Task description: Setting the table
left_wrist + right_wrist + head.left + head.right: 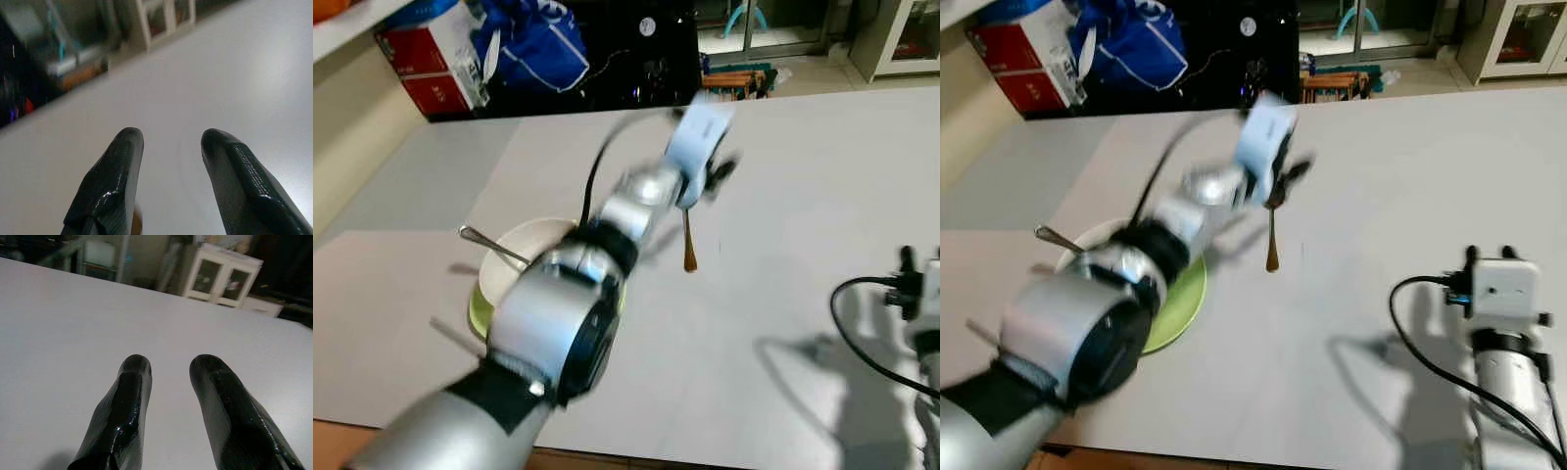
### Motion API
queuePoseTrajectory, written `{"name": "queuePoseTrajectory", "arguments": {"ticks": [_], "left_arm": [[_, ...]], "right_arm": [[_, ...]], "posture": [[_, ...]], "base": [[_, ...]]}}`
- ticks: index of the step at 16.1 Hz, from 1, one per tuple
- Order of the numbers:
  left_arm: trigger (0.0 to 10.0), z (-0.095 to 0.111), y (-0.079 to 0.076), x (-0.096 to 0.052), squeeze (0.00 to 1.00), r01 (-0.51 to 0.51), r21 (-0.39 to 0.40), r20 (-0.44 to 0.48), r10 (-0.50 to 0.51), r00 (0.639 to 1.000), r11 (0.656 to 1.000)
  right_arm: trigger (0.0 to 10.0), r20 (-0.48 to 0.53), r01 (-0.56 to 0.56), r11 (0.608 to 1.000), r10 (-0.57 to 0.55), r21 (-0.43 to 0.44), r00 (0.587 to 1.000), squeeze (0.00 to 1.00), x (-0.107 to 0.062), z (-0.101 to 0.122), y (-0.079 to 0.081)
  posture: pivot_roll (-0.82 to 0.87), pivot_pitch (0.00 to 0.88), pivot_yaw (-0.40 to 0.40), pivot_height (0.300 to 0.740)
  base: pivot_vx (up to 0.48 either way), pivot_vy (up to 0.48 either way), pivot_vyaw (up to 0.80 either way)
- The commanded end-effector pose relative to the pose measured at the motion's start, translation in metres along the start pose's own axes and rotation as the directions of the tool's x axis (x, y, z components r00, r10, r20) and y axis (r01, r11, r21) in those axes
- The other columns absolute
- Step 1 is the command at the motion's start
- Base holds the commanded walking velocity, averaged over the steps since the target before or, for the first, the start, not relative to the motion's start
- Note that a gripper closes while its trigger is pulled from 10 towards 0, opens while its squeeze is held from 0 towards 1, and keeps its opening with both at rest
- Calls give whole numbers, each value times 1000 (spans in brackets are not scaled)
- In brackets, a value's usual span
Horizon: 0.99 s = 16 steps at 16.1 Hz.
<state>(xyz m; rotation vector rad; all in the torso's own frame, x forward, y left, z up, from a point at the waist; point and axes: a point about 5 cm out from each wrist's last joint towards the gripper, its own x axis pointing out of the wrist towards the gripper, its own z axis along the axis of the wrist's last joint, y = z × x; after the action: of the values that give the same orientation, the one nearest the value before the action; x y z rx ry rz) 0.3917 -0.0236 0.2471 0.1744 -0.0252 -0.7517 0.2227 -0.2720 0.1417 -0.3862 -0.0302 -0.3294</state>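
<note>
My left arm reaches out over the white table (803,176), and its gripper (718,172) hangs blurred above the middle. Its fingers (117,161) stand open above the bare top. A brown wooden utensil (689,247) lies on the table just under the gripper, and a sliver of it (137,221) appears beside one finger. At the left, a white bowl (530,241) with a metal spoon (487,241) in it sits on a green plate (1185,292). My right gripper (170,366) is open over bare table at the near right, with nothing between its fingers.
My right wrist and its black cable (1500,294) stand at the table's near right corner. Beyond the far edge are a red box (426,64), a blue bag (533,44), wooden items (739,80) and a white cabinet (906,34).
</note>
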Motion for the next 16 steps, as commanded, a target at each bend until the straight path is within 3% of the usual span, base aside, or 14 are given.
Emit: {"name": "queuePoseTrajectory", "arguments": {"ticks": [1, 2, 4, 5, 9, 11, 14, 16], "left_arm": [[10000, 38, 13, -3, 0, 0, 28, 131, -4, 991, 1000], [10000, 45, 26, -9, 0, 0, 32, 157, -5, 988, 999], [10000, 46, 35, -15, 0, 23, 31, 168, -28, 985, 999], [10000, 37, 46, -28, 0, 85, 52, 141, -91, 986, 995], [10000, 38, 59, -61, 0, 74, 11, 188, -74, 979, 997], [10000, 49, 58, -91, 0, 86, 36, 230, -92, 969, 996], [10000, 69, 47, -120, 0, 107, 42, 276, -115, 954, 993], [10000, 69, 37, -136, 0, 144, 65, 264, -156, 952, 987]], "right_arm": [[10000, 29, -79, 995, 77, 62, 997, 0, 4, 5, 17], [10000, 32, -121, 989, 118, 89, 992, 0, 8, 6, 25], [10000, 30, -164, 979, 161, 119, 986, 0, 12, 5, 33], [10000, 24, -252, 955, 252, 159, 967, 0, 22, 3, 49], [10000, 27, -334, 921, 335, 203, 942, 0, 38, 2, 66], [10000, 37, -380, 898, 382, 223, 924, 0, 46, 3, 74], [10000, 38, -401, 890, 403, 215, 914, 0, 56, 0, 78], [10000, 32, -414, 885, 417, 215, 908, 0, 59, -4, 83]], "posture": [[-283, 18, 140, 740], [-254, 9, 128, 740], [-231, 2, 115, 740], [-194, 0, 99, 740], [-124, 0, 54, 740], [-94, 0, 31, 740], [-57, 0, 14, 740], [-37, 0, 6, 740]], "base": [[0, 0, 0], [0, 0, 0], [0, 0, 0], [0, 0, 0], [0, 0, 0], [0, 0, 0], [0, 0, 0], [0, 0, 0]]}}
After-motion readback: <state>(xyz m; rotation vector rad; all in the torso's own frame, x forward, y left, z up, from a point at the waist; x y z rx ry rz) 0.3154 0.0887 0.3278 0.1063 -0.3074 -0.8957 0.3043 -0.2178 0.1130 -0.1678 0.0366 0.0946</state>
